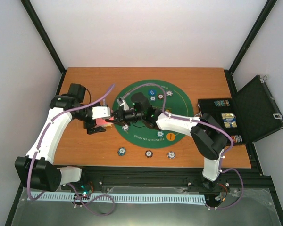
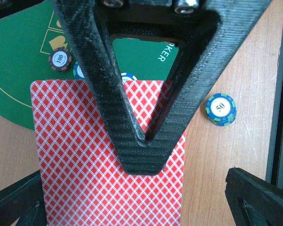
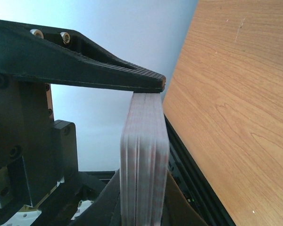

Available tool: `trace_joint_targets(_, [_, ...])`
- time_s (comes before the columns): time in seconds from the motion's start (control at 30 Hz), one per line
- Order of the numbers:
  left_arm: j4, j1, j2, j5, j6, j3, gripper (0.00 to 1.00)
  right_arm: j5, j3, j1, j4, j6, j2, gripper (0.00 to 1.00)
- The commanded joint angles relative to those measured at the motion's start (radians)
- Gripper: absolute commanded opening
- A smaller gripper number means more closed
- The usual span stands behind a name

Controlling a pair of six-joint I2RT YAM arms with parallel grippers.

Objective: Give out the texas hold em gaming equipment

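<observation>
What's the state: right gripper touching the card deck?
Touching. Right wrist view: the right gripper has the card deck pinched between its two fingers, no gap.

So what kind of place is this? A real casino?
Probably a robot lab, not a casino: a left arm and right arm mounted at a wooden table, plain white walls, a poker mat.
</observation>
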State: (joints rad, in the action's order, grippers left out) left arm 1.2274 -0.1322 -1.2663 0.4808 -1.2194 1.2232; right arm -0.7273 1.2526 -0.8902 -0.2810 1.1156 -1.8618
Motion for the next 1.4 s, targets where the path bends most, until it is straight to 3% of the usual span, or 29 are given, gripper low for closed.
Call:
trace_joint_targets(0.0, [-0.004,-0.006,0.048,0.052,-0.031,-0.015,0.99,-0.007,-0.005,-0.009,-0.044,-0.002,0.019,0.03])
trace_joint_targets(0.27, [-0.086,-0.006,0.033,0.021,0.023,-0.062,0.86,-0.018,-0.01,-0.018,-0.1,0.038,0.008,0.03])
trace_joint_targets(0.5, [-0.15,-0.006,0.007,0.025,0.088,-0.051,0.8,-0.012,-0.019,-0.021,-0.095,0.04,0.007,0.03])
trace_joint_targets(0.83, [-0.12,-0.006,0.055,0.043,0.062,-0.051,0.62,0.013,-0.016,-0.021,-0.036,0.015,-0.007,0.03])
trace_joint_targets(1.07, [-0.115,-0.006,0.079,0.038,0.052,-0.067,0.57,0.056,0.004,-0.021,0.084,-0.04,-0.031,0.03])
trace_joint_targets(1.1, [-0.114,-0.006,0.079,0.037,0.053,-0.07,0.55,0.061,0.006,-0.02,0.096,-0.047,-0.033,0.06])
trace_joint_targets(1.17, [-0.11,-0.007,0.075,0.037,0.051,-0.076,0.51,0.075,0.023,-0.021,0.13,-0.067,-0.034,0.32])
trace_joint_targets(1.37, [-0.094,-0.006,0.061,0.002,0.034,-0.097,0.34,0.097,0.074,-0.013,0.25,-0.127,-0.037,0.5])
